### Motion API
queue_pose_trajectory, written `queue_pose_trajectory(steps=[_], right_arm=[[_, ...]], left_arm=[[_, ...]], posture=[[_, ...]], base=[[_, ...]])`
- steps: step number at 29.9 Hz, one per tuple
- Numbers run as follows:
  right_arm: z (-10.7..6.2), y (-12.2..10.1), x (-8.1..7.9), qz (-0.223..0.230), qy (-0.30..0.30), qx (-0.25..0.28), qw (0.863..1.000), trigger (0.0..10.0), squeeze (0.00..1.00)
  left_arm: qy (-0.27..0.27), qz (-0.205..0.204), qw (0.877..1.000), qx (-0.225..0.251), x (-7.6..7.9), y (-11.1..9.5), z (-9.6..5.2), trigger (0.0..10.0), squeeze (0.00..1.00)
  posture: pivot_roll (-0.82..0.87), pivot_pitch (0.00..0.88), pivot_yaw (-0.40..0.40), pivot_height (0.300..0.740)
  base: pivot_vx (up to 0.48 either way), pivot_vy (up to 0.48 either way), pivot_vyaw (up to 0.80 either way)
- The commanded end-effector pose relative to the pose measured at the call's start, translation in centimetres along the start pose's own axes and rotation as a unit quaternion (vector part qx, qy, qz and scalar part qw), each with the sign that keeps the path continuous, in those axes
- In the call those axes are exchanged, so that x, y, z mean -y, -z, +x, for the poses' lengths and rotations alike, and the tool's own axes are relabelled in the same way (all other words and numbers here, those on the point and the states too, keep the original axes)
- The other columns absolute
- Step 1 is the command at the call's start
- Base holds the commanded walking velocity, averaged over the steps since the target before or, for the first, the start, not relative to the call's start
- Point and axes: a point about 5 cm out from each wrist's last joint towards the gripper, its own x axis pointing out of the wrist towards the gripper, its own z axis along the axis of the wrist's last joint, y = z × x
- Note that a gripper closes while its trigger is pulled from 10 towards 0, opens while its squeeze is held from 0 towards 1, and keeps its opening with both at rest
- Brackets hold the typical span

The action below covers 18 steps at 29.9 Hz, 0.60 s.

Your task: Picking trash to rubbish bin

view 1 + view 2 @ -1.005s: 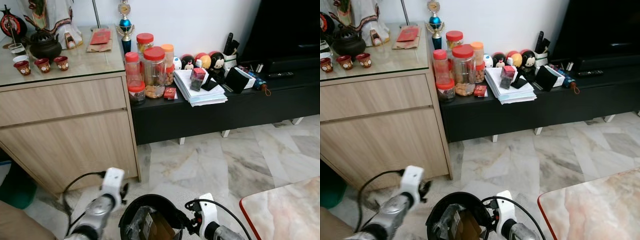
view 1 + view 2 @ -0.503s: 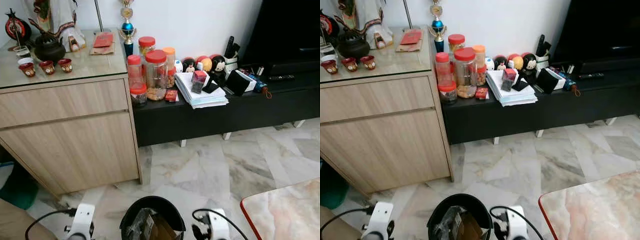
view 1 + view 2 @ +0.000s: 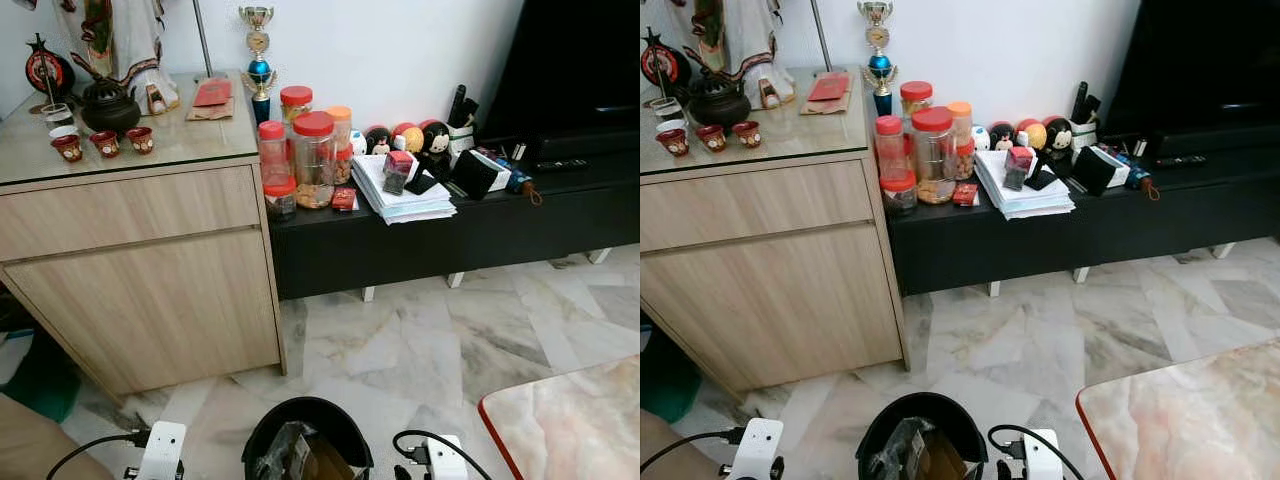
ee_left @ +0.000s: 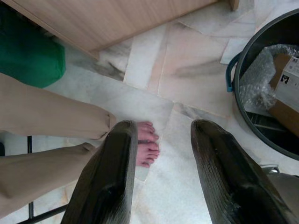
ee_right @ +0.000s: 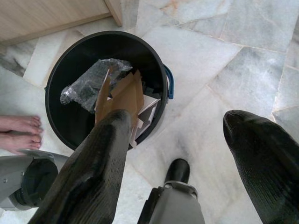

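Observation:
A round black rubbish bin [image 3: 300, 406] stands on the marble floor just in front of me, between my two wrists. Inside lie crumpled bubble wrap [image 5: 88, 81], torn brown cardboard [image 5: 124, 93] and a white box [image 4: 290, 84]. My left gripper [image 4: 163, 135] hangs open and empty over the floor to the left of the bin [image 4: 238, 70]. On the bin's other side my right gripper [image 5: 180, 121] is also open and empty, low beside the rim [image 5: 112, 35]. The white wrist ends of my left arm [image 3: 162, 450] and right arm [image 3: 440, 458] show at the bottom edge.
A person's bare foot [image 4: 147, 149] and beige trouser leg [image 4: 46, 140] are close by my left gripper. A wooden cabinet [image 3: 140, 270] and a low black bench [image 3: 450, 230] with jars and papers line the wall. A red-edged marble table corner [image 3: 570, 420] is at right.
Both arms have dropped from beside the bin to the bottom edge of the eye views. The camera has shifted, so the bin sits slightly lower in the picture.

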Motion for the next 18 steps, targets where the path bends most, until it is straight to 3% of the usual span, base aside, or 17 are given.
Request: queue_pose_trajectory(steps=[1, 13, 18], right_arm=[[-0.07, 0.28, 0.04, 0.009, 0.002, -0.003, 1.0, 10.0, 0.0], [-0.11, 0.39, -0.02, 0.016, 0.003, -0.001, 1.0, 10.0, 0.0], [-0.09, 0.29, 0.05, 0.02, 0.005, 0.001, 1.0, 10.0, 0.0]], left_arm=[[0.001, 0.0, 1.0, 0.001, 0.08, -0.15, 0.05, 10.0, 0.0], [-0.002, -0.005, 1.0, -0.001, -0.12, 0.09, -0.02, 10.0, 0.0], [-0.003, -0.007, 1.0, 0.001, -0.1, -0.07, 0.02, 10.0, 0.0]], posture=[[0.12, 0.003, -0.004, 0.74], [0.13, 0.018, -0.003, 0.74], [0.13, 0.023, -0.002, 0.74]], base=[[0.0, 0.0, 0.0], [0.0, 0.0, 0.0], [-0.262, 0.0, 0.0]])
